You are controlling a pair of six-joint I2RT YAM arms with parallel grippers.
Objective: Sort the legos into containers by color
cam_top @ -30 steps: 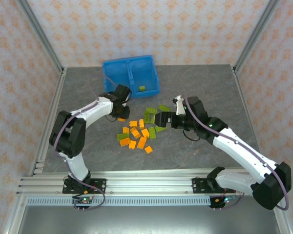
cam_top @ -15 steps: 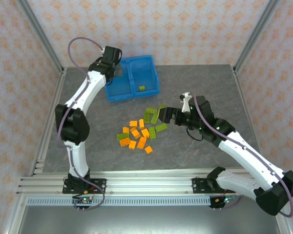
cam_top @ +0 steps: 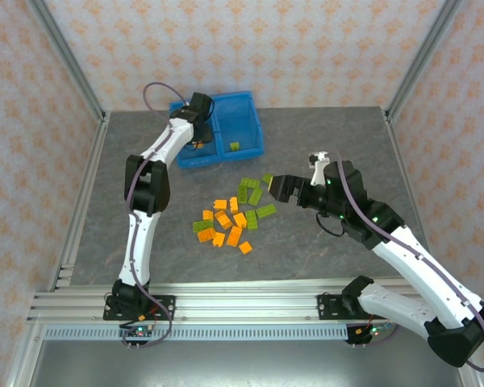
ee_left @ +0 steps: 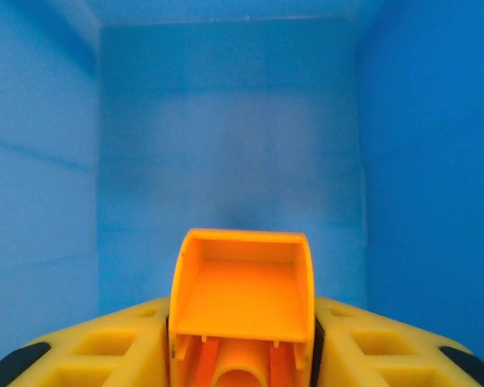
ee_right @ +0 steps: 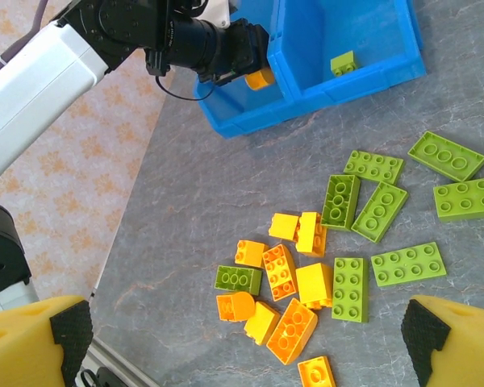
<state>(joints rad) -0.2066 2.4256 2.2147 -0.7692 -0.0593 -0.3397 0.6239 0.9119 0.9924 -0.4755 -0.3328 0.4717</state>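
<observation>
Two arms work over 1 grey table (cam_top: pixel 331 129). At the far side sits the blue bin (cam_top: pixel 235 96): 2 compartments w/ a divider wall (ee_right: pixel 279 48) btwn them.

Left arm reaches far out. The left gripper (cam_top: pixel 198 143) is down inside the left compartment (ee_right: pixel 226 109), fingers (ee_left: pixel 113 347) opening around an orange brick (ee_left: pixel 242 290), blue walls on every side in the wrist view. Can't tell if the brick touches the floor.

Right gripper (cam_top: pixel 276 188) hangs above the pile, fingers (ee_right: pixel 32 339) wide apart, holding nothing.

Most legos lie loose on the table near the bin: orange cluster (ee_right: pixel 286 274) packed tight, green ones (ee_right: pixel 371 201) beside it, some touching the orange. 1 green brick (ee_right: pixel 344 63) lies in the right compartment (cam_top: pixel 240 121).

Risks, my read:
- Brick sits close to the divider. A release while tilted or high could bounce it over into the green side = mis-sort.
- Brick may cling to a pad on opening and ride back out.
- Left arm is near full stretch. Lifting out at an angle could hook a wall and drag or tip the light bin, spilling the green brick.
- Right fingers are very wide and the orange/green bricks are crowded, so a descent may pinch 2 bricks or mixed colours, or shove the pile.
- Left arm's way back crosses near the pile, so arm-to-arm contact is possible if both move at once.
</observation>
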